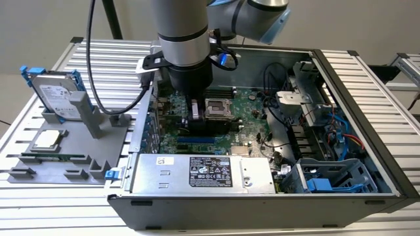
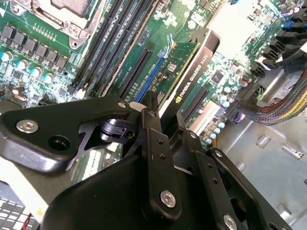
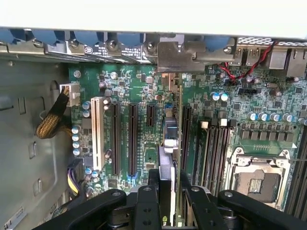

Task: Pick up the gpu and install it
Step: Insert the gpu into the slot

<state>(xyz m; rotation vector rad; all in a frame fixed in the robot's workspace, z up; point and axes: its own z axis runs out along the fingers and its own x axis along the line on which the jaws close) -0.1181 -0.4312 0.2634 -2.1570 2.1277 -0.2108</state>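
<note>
The gpu (image 2: 189, 72) stands on edge inside the open computer case (image 1: 357, 88), green board on one face and black shroud on the other. My gripper (image 2: 165, 117) is shut on its upper edge. In the first wrist view the gpu (image 3: 169, 139) appears edge-on along a long slot of the motherboard (image 3: 144, 158), with its silver bracket (image 3: 175, 55) against the case's rear wall and my gripper (image 3: 165, 189) clamped on it. I cannot tell whether the card is pressed fully into the slot. In the exterior view my gripper (image 1: 195, 115) is low over the motherboard (image 1: 253, 105), beside the CPU socket (image 1: 218, 105).
Outside the case, on the exterior view's left, a grey fixture (image 1: 105, 142) holds a silver hard drive (image 1: 58, 96) in a blue frame, a CPU chip (image 1: 49, 140) and a RAM stick (image 1: 52, 158). The power supply (image 1: 203, 172), a drive cage (image 1: 335, 179) and cables (image 1: 345, 130) crowd the case.
</note>
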